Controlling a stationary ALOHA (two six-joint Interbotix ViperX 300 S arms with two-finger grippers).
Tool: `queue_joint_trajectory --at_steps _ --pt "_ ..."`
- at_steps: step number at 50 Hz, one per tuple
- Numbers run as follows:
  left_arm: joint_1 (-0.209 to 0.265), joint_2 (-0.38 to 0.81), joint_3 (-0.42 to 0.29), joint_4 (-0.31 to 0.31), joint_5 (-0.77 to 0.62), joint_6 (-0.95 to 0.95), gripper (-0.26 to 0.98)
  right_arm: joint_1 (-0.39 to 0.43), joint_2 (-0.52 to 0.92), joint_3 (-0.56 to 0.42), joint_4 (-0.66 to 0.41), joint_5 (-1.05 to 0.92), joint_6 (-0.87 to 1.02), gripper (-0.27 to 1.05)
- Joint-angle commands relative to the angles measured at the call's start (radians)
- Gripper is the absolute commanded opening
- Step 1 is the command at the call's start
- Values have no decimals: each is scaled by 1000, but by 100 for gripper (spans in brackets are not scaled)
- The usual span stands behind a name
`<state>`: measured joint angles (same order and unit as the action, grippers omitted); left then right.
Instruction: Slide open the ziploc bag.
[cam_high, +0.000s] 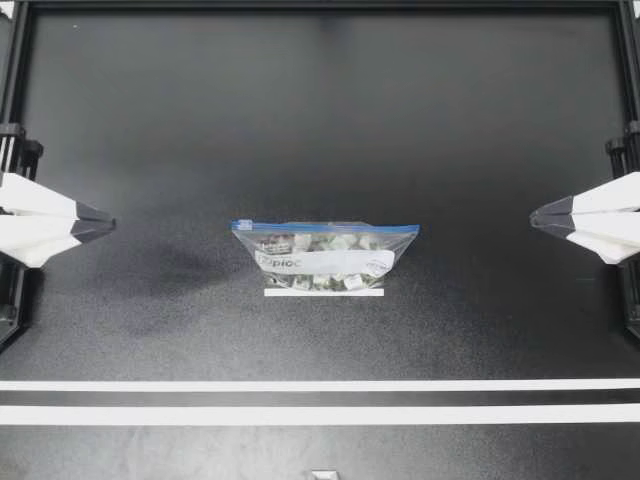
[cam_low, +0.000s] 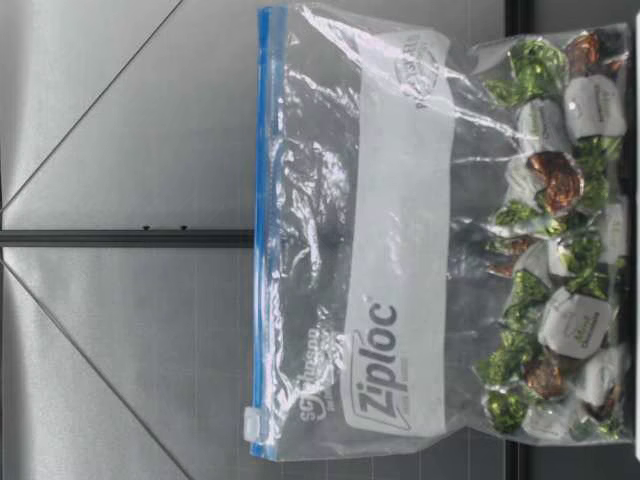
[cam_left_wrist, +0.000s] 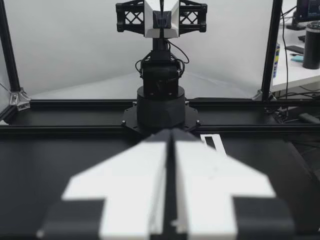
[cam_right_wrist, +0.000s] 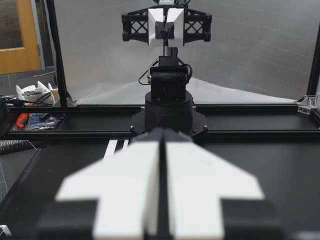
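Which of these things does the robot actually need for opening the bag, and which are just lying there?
Needed: ziploc bag, its slider, left hand, right hand.
Just there: wrapped sweets inside the bag, white tape strips on the table.

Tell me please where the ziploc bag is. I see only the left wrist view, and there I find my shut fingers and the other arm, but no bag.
Observer: The ziploc bag is in the middle of the table, between my left gripper and my right gripper, touching neither.
Operator: On which end is the slider?
Observer: The slider sits at the end toward my left gripper.
Operator: Does the bag lie flat?
Observer: No; in the low view it stands with the zip track on top and wrapped sweets at the bottom.
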<state>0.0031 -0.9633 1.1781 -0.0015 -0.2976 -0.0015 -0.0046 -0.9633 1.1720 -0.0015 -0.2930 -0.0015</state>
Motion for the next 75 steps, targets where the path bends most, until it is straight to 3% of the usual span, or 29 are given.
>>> queue_joint_trajectory --at_steps 1,15,25,35,48,60,75 --pt "6 18 -14 -3 2 -5 -13 -6 6 -5 -3 -2 2 -13" --pt "21 114 21 -5 -18 15 -16 -31 31 12 -5 -37 -5 -17" --pt "98 321 77 -11 -106 12 -16 -81 132 -17 -3 -189 -3 -17" --pt "109 514 61 -80 -221 11 -15 -97 287 -118 -3 -247 -8 -17" --pt "110 606 74 -120 -347 5 -4 -141 451 -258 -5 -247 -9 -14" --pt "110 673 55 -120 -359 -12 40 -155 597 -370 -17 -249 -12 4" --pt "84 784 -11 -112 -420 -26 41 -158 785 -506 -41 -244 -23 39"
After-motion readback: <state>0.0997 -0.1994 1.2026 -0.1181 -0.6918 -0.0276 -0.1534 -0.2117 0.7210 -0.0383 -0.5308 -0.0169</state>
